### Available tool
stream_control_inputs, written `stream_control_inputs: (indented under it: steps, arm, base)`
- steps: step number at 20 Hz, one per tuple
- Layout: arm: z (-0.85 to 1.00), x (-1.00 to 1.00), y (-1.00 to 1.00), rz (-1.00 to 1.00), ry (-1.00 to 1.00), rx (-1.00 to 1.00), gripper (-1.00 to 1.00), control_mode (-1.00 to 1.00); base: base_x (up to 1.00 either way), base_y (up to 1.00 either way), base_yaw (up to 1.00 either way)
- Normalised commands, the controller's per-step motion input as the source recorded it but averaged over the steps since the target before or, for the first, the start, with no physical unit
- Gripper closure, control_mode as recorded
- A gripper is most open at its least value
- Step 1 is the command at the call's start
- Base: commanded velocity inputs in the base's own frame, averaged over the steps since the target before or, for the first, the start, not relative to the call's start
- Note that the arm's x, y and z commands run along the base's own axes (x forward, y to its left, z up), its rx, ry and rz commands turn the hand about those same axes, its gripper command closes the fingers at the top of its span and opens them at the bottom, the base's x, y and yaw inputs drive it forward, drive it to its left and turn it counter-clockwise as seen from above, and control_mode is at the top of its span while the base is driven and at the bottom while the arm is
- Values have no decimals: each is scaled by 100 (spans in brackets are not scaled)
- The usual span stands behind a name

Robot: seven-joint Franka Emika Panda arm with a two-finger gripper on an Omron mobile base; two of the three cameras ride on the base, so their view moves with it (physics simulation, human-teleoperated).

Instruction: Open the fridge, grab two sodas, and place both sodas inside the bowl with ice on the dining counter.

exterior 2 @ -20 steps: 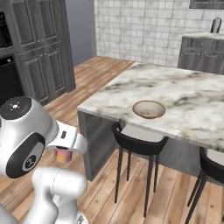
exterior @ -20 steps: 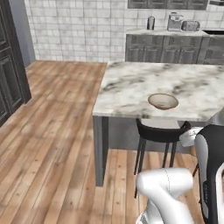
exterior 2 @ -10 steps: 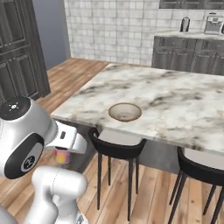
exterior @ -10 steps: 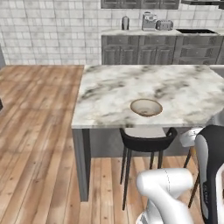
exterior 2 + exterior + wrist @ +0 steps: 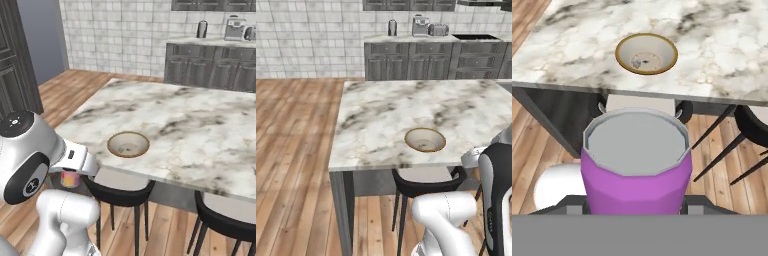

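My gripper (image 5: pixel 636 201) is shut on a soda, a short purple-pink can (image 5: pixel 637 160) with a grey top, held upright close to the camera. In the right base view the can (image 5: pixel 70 178) hangs under my hand, low and in front of the counter's near edge. The bowl with ice (image 5: pixel 646 53) has a tan rim and a pale inside with a few small grey bits. It stands on the white marble dining counter (image 5: pixel 190 120) near that edge, beyond the can. The left base view shows the bowl (image 5: pixel 425 139) on the counter (image 5: pixel 381 115). The fridge is out of view.
Black stools (image 5: pixel 120 192) (image 5: pixel 225 220) are tucked under the counter's near edge, one of them (image 5: pixel 426 182) right below the bowl. A long counter on dark cabinets (image 5: pixel 421 65) with small appliances runs along the tiled back wall. Wooden floor lies to the left.
The whole picture has shifted: the base has moved, so the dining counter and bowl now appear nearer and larger. The can stays in my gripper.
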Motion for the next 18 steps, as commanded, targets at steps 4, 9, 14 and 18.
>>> stream_control_inputs:
  steps: [4, 9, 14, 18]
  arm:
    - [0, 0, 0, 0, 0, 0, 100, 100]
    - [0, 0, 0, 0, 0, 0, 100, 100]
    - [-2, 65, 0, 0, 13, -1, 100, -100]
    - [1, 96, 3, 1, 31, -7, 100, -100]
  base:
    - [56, -18, -6]
    - [25, -23, -4]
    - [0, 0, 0]
    - [0, 0, 0]
